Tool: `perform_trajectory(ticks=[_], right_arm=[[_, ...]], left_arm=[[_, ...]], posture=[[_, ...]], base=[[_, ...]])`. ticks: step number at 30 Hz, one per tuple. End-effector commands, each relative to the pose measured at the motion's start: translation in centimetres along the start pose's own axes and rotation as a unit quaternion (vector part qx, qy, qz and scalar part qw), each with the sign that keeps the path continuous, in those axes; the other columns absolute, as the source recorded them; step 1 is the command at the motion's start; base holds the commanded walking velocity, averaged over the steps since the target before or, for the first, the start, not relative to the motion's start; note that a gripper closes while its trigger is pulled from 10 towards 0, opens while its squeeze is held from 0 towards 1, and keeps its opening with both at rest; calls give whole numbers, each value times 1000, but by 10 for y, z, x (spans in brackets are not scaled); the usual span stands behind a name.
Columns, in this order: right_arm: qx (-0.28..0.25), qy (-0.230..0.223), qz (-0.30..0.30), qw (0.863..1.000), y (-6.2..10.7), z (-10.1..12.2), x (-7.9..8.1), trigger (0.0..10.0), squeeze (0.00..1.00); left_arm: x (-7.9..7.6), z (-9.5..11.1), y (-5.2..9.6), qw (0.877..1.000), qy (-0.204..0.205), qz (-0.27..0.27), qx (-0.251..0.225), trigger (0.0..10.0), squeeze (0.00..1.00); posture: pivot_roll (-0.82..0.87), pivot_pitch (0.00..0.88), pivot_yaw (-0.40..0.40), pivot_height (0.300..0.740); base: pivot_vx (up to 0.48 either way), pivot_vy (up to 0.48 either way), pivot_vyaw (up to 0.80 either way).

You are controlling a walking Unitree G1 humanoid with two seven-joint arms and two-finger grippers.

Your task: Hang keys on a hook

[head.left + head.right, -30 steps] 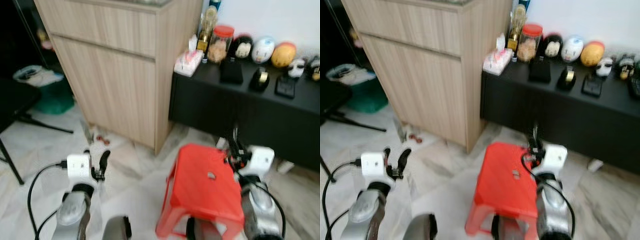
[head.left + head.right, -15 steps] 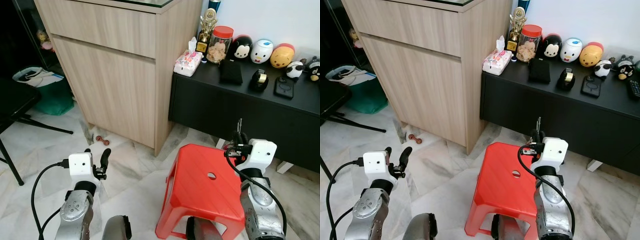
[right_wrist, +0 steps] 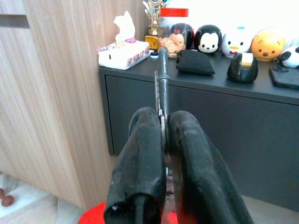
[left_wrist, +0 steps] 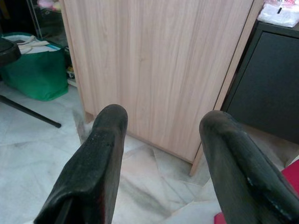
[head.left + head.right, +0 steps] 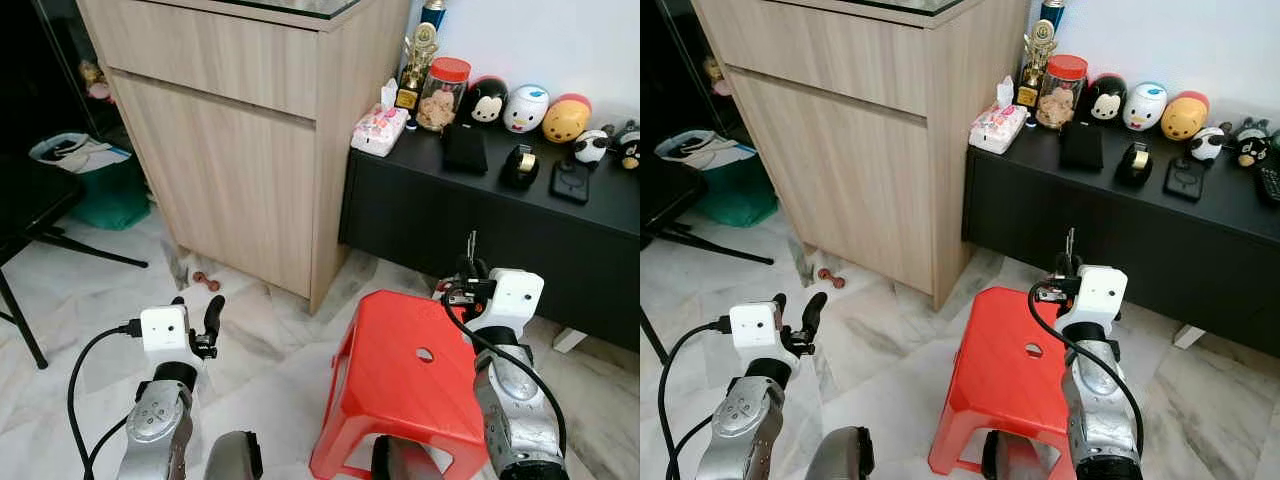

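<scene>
My right gripper (image 5: 470,268) is raised above the far edge of a red plastic stool (image 5: 400,380), in front of a low black cabinet (image 5: 480,220). It is shut on a key (image 3: 162,84); the thin metal blade sticks straight up from between the two black fingers (image 3: 140,154). The key (image 5: 471,243) also shows as a thin sliver above the gripper in the left eye view. My left gripper (image 5: 195,305) is held low over the marble floor, open, with nothing between its fingers (image 4: 105,140). It faces a tall wooden cabinet (image 4: 154,60).
The wooden cabinet (image 5: 240,140) stands at the left, touching the black cabinet. On the black top are a tissue pack (image 5: 378,128), a jar (image 5: 443,92) and several round toy figures (image 5: 528,106). A green bag (image 5: 100,190) and a black stand leg (image 5: 85,248) are at the far left.
The head view was blurred one second ago and is sharp now; it has shifted slightly. The right gripper stays shut on the key, and the left gripper stays open.
</scene>
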State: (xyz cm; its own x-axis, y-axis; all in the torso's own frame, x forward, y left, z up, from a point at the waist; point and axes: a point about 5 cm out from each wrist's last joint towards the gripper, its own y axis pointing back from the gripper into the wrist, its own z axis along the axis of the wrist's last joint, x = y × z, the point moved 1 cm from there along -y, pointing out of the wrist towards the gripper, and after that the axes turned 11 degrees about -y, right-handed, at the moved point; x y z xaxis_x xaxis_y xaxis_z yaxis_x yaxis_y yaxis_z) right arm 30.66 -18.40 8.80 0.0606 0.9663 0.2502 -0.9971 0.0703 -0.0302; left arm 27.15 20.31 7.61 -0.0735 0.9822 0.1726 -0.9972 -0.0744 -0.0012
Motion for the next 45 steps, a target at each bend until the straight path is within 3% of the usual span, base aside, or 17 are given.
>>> perform_trajectory(ticks=[1, 19, 30, 32, 39, 45], right_arm=[[3, 0, -4, 1000, -3, 0, -2, 10000, 0], [16, -11, -16, 1000, -6, -12, -7, 10000, 0], [18, -10, -7, 1000, -13, -13, -2, 10000, 0], [37, 6, -25, 999, -13, -18, -6, 10000, 0], [28, 8, -28, 999, -13, -16, -10, 10000, 0], [18, 15, -33, 999, -15, -13, -11, 10000, 0]], left_arm=[[0, -3, 1, 1000, 5, 2, 1, 10000, 0], [-3, -2, 0, 1000, 5, -5, -4, 10000, 0], [-3, -2, -2, 1000, 5, -2, -6, 10000, 0], [-2, -4, -1, 1000, 2, 0, -2, 10000, 0], [-2, -4, -1, 1000, 2, -1, -4, 10000, 0], [-4, -3, 0, 1000, 0, -2, -6, 10000, 0]], posture=[[24, 0, -76, 610], [18, 0, -73, 610], [29, 0, -84, 610], [28, 0, -83, 610], [28, 0, -83, 610], [30, 0, -87, 649]], base=[[-307, 0, 0], [-343, 0, 0], [-343, 0, 0], [0, 0, 0], [0, 0, 0], [0, 0, 0]])
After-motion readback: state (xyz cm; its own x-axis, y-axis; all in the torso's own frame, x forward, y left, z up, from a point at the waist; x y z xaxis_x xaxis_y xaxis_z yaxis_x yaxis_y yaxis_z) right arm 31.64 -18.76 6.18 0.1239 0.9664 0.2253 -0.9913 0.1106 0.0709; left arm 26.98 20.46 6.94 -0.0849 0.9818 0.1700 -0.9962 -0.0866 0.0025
